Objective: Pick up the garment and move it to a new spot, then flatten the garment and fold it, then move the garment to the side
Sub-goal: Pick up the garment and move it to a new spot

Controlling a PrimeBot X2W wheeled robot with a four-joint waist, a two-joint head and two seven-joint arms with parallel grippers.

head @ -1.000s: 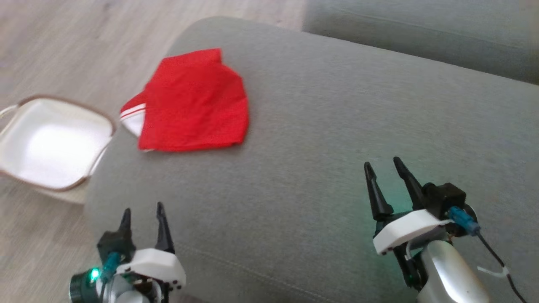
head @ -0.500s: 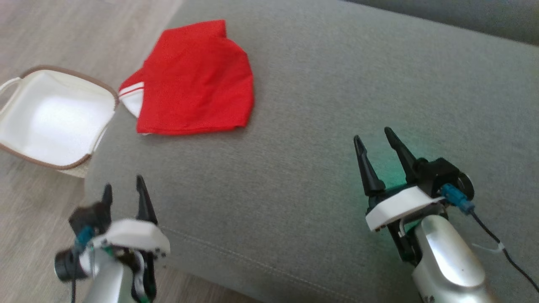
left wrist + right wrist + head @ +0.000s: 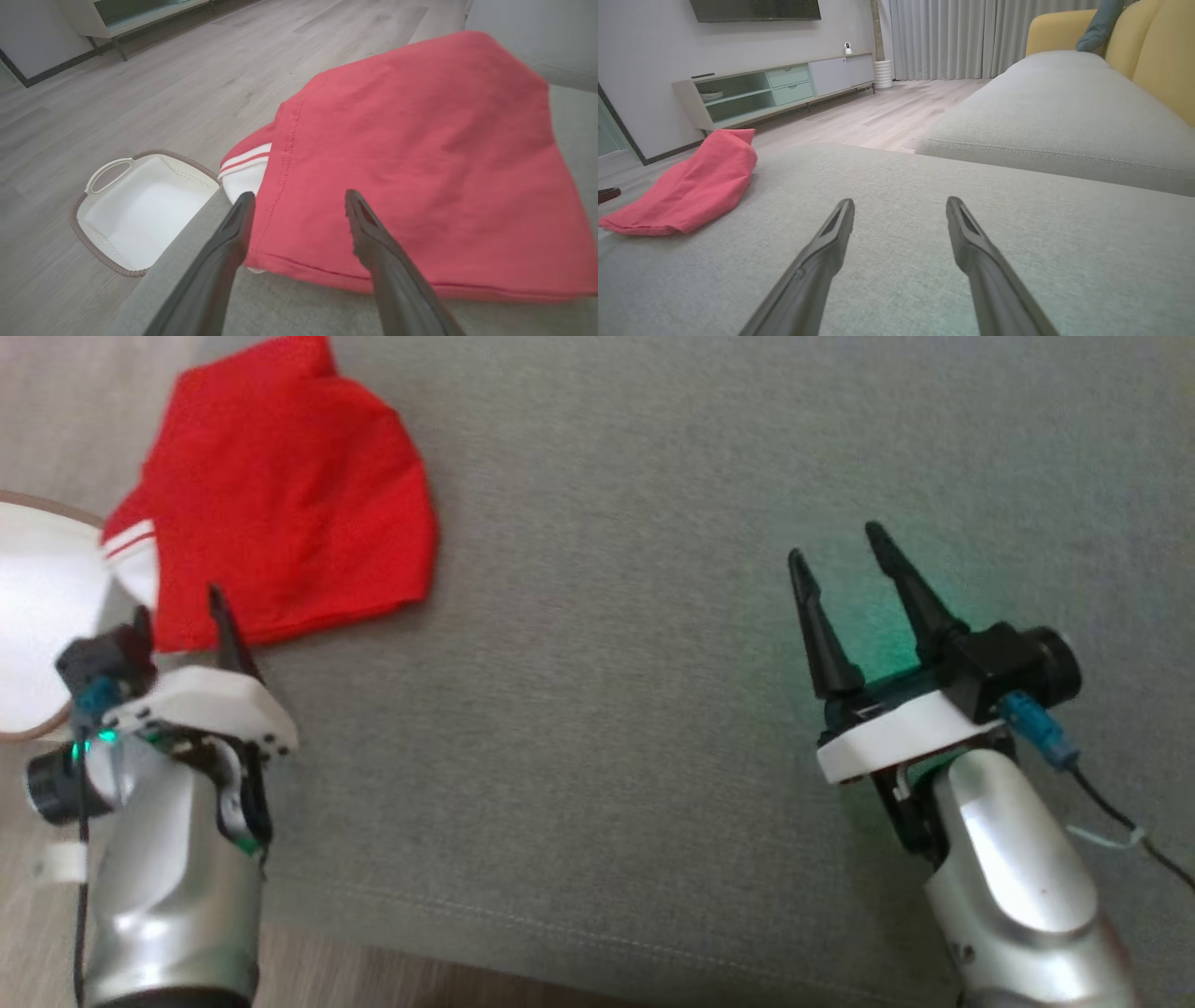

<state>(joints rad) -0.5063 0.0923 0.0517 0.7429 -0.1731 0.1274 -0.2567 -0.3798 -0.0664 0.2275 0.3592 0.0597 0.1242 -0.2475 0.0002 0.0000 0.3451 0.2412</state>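
Observation:
The garment (image 3: pixel 280 495), red with a white striped sleeve, lies folded on the grey sofa cushion (image 3: pixel 607 709) at its far left corner. My left gripper (image 3: pixel 179 607) stands open right at the garment's near edge. In the left wrist view the two fingers of the left gripper (image 3: pixel 300 195) straddle the hem of the garment (image 3: pixel 411 154) from just above. My right gripper (image 3: pixel 836 543) is open over bare cushion, well right of the garment. From the right gripper (image 3: pixel 900 201), the garment (image 3: pixel 691 186) lies far off to the left.
A white basket (image 3: pixel 56 507) with a brown rim sits on the wooden floor beside the cushion's left edge, seen too as the basket (image 3: pixel 159 153). A second grey cushion (image 3: pixel 1064 116) lies beyond, with a yellow backrest (image 3: pixel 1157 56) and a low cabinet (image 3: pixel 784 88).
The head view has swung, shifting the whole picture. My left gripper has advanced to the garment's near edge. Both grippers stay open and the garment lies as it did.

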